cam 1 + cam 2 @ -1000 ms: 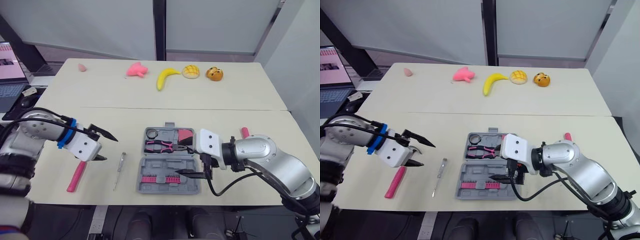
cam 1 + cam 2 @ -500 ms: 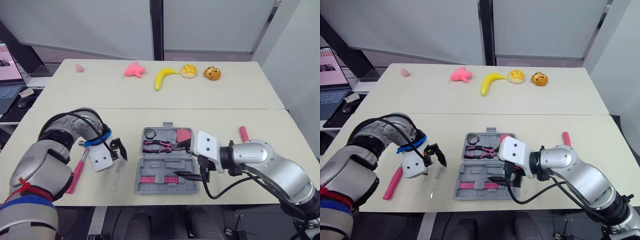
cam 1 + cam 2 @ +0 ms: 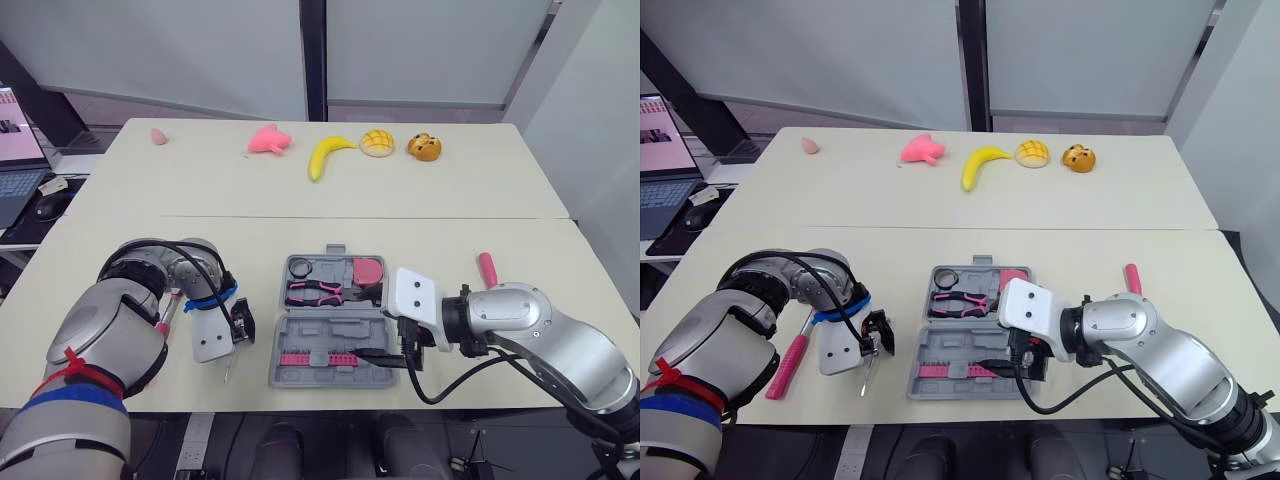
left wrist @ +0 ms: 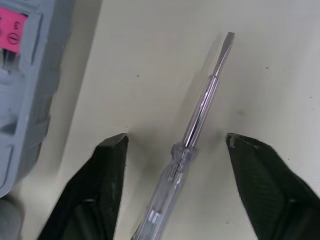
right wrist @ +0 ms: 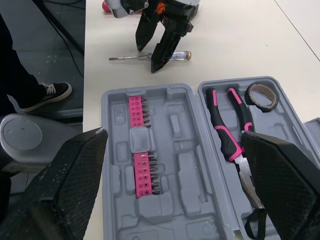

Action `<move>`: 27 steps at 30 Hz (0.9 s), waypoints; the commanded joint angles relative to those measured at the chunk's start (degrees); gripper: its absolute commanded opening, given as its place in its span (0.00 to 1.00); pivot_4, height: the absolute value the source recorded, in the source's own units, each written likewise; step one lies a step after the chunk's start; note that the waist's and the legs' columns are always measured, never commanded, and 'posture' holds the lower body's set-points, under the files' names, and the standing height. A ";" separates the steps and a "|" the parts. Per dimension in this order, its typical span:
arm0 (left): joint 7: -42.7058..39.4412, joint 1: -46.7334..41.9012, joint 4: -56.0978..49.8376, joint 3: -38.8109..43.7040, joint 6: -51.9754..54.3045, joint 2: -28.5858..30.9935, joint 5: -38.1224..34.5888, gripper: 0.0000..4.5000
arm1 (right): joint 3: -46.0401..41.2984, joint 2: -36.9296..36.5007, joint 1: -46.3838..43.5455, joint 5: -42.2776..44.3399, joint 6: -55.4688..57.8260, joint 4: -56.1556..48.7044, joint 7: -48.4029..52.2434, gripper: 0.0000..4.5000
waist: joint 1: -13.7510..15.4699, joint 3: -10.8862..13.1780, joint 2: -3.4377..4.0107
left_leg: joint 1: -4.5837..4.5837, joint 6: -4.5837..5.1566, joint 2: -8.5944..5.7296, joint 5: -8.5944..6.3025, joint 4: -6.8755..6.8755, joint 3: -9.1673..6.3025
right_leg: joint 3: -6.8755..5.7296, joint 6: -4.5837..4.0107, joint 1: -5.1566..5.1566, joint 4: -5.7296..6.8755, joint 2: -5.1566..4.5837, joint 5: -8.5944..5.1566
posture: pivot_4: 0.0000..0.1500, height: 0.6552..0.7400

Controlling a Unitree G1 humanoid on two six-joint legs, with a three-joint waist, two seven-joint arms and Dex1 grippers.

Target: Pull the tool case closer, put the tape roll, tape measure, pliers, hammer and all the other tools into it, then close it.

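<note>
The grey tool case point(image 3: 335, 338) lies open near the table's front edge. In it are a tape roll point(image 3: 305, 267), a pink tape measure point(image 3: 368, 270), pink-handled pliers point(image 3: 318, 292) and a pink bit strip point(image 5: 141, 145). Left of the case lies a clear-handled screwdriver point(image 4: 197, 120). My left gripper point(image 3: 240, 322) is open and low over it, one finger point(image 4: 105, 180) on each side of the shaft. A pink hammer handle point(image 3: 788, 367) lies further left, partly hidden by my left arm. My right gripper point(image 5: 172, 134) hangs open over the case's front right part.
A pink-handled tool point(image 3: 486, 267) lies to the right of the case. Along the far side sit a pink toy point(image 3: 270, 139), a banana point(image 3: 328, 155), a bun point(image 3: 377, 142) and a brown toy point(image 3: 425, 147). A laptop point(image 3: 10, 185) stands off the table's left.
My left gripper has swung in from the left and come down around the screwdriver. The right gripper has barely moved over the case. The camera view shifted slightly.
</note>
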 commanded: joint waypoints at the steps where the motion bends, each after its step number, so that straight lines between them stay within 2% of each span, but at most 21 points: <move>1: 10.90 -0.34 -1.00 -1.96 1.47 0.09 8.55 0.38 | -1.67 -0.46 -0.62 1.04 0.19 -2.48 -0.32 1.00 | 0.06 -0.07 0.13 | 0.03 0.00 0.00 0.00 0.00 0.00 | 0.00 0.00 0.03 0.00 0.00 0.00 | 1.00 0.83; 6: 23.29 -2.32 -1.71 -4.90 1.32 0.53 17.84 0.04 | -1.92 -0.86 -1.08 1.62 0.24 -2.18 -0.17 1.00 | 0.77 -0.16 0.27 | 0.24 0.07 -0.04 0.05 0.00 0.01 | 0.02 0.09 0.24 0.03 -0.01 0.03 | 1.00 0.83; 10: 27.89 -4.75 -1.44 -6.21 -2.25 1.62 20.50 0.03 | -1.71 -0.86 -1.30 1.77 0.08 -1.86 -0.02 1.00 | 1.15 -0.16 0.27 | 0.23 0.10 -0.05 0.09 0.03 0.02 | 0.04 0.17 0.24 0.02 -0.01 0.09 | 1.00 0.83; 14: 28.73 -6.38 0.04 -6.20 -5.37 2.68 19.55 0.03 | -1.25 -0.49 -1.36 2.01 0.14 -1.90 -0.01 1.00 | 1.30 -0.13 0.23 | 0.10 0.10 -0.04 0.09 0.02 0.00 | 0.01 0.14 0.14 0.00 -0.01 0.10 | 1.00 0.83; 20: 25.75 -7.59 2.31 -6.80 -6.06 5.79 12.87 0.03 | -0.23 -0.26 -1.27 1.75 -0.06 -1.70 0.04 1.00 | 1.15 -0.12 0.22 | 0.07 0.10 -0.04 0.09 0.00 0.00 | -0.01 0.13 0.11 -0.03 -0.02 0.10 | 1.00 0.83; 27: 21.74 -4.71 1.93 -5.83 -6.06 8.45 0.47 0.03 | 1.62 0.04 -1.15 1.14 -0.16 -0.78 0.18 1.00 | 1.16 -0.12 0.22 | 0.07 0.10 -0.04 0.09 0.05 0.00 | -0.01 0.13 0.12 0.02 -0.03 0.10 | 1.00 0.83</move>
